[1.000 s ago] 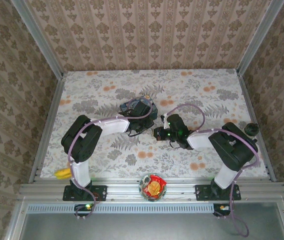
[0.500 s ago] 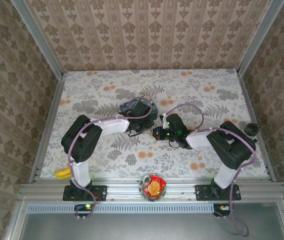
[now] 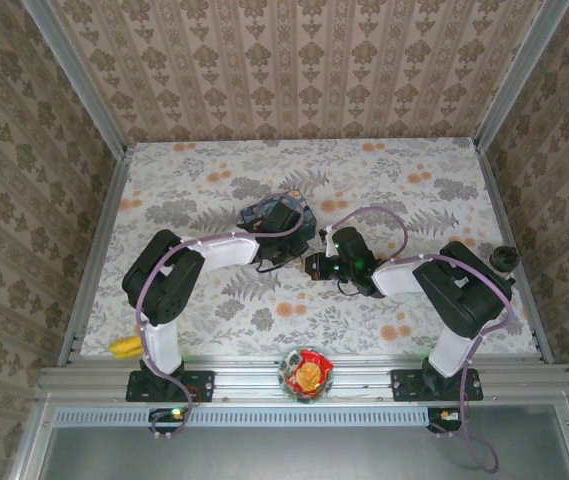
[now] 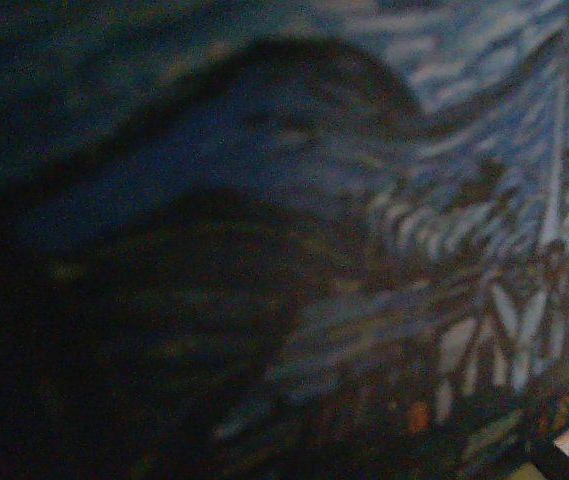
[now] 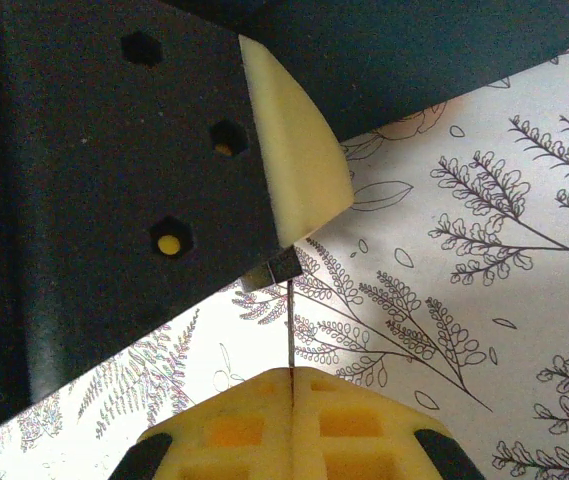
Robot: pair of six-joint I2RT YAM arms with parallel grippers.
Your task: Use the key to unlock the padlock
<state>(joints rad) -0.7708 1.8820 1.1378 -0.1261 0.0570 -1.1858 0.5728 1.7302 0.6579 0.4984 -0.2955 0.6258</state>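
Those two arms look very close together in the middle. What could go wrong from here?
1. The right pincer pinches a thin blade, likely the key; pushing at the small silvery piece might twist or slip it.
2. Both arms' ends crowd beside the blue box, so a slightly misjudged move could bump them together.
3. The left wrist view is dark and blurred, giving little guidance.

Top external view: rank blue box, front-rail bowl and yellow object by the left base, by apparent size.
1. blue box and bowl: about alike; the left arm hides part of the box, so unranked.
2. yellow object: clearly smallest.
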